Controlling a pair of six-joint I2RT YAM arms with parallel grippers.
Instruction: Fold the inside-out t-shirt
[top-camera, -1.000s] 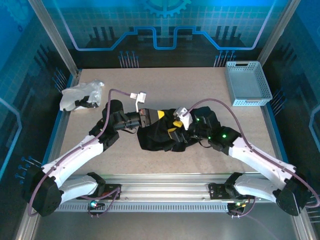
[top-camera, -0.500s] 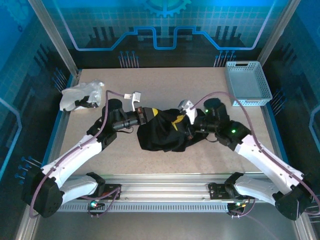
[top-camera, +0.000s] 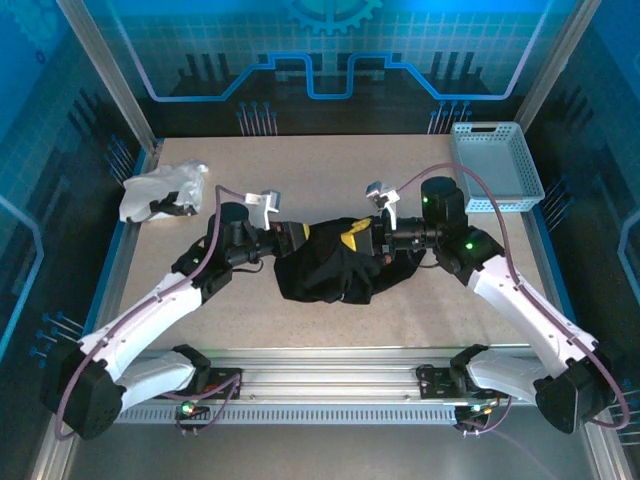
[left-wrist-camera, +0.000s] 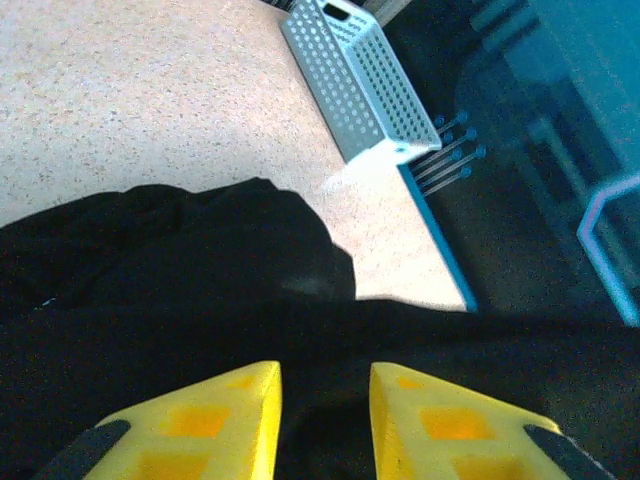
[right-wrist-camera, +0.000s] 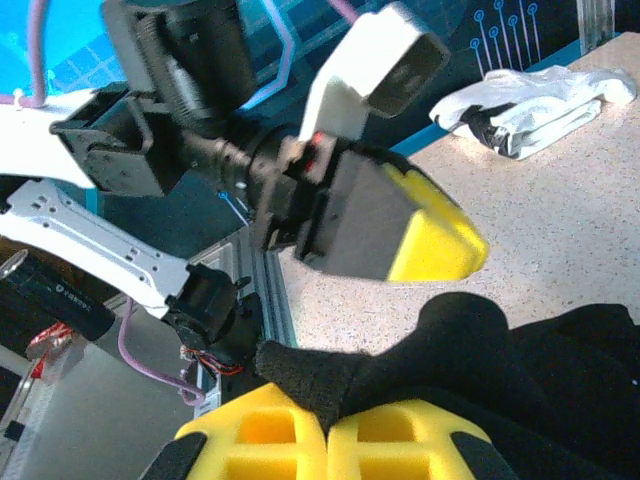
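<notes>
Top external view puts the inside-out t-shirt at the middle of the frame, a crumpled black heap on the desk strung between the two arms (bunched, nowhere near a flat sheet). At the heap's right edge the right claw is closed tight, a ridge of black cloth pinched between its yellow fingers. At the left edge the left claw has its jaws a little apart with black cloth lying across the gap; I judge it is not clamping, though the contact itself is hidden. No sleeve, hem or straight edge is laid out, so by my reading no fold is made: spreading it flat and every fold remain. A white garment lies at upper left, and a grey basket at upper right.
</notes>
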